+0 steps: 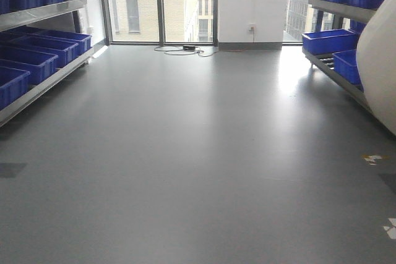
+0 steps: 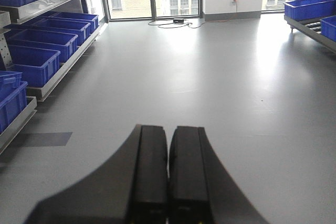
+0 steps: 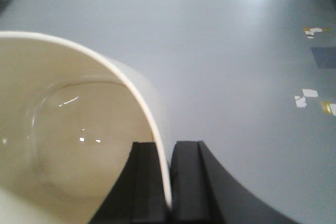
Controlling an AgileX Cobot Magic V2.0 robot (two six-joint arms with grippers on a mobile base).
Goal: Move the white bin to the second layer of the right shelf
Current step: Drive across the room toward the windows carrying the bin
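Right gripper [image 3: 169, 150]: it's clamped on the white bin [image 3: 79, 129], one finger inside the mouth, one outside, with the wall pinched between.
White bin: it's carried clear of the floor [image 1: 198, 153] and tipped, mouth facing the wrist camera. In the front view its wall bulges in at the right edge.
Left gripper [image 2: 168, 129]: fingers pressed together, nothing between them, pointing down the aisle.
Right shelf [image 1: 334, 73]: it's ahead on the right, loaded with blue crates [image 1: 328, 41]. A bare strip of roller lane [image 1: 327, 60] shows between two of them. The bin hides the nearer part of the rack.
Step in hand: looks like the carry toward that rack.
Doing it well: a one-wall pinch lets the tub swing, so turn slowly. Level the bin, aim for a gap between crates, and seat the base flat.
Watch for: a sloping roller lane may let the bin roll once it's released.
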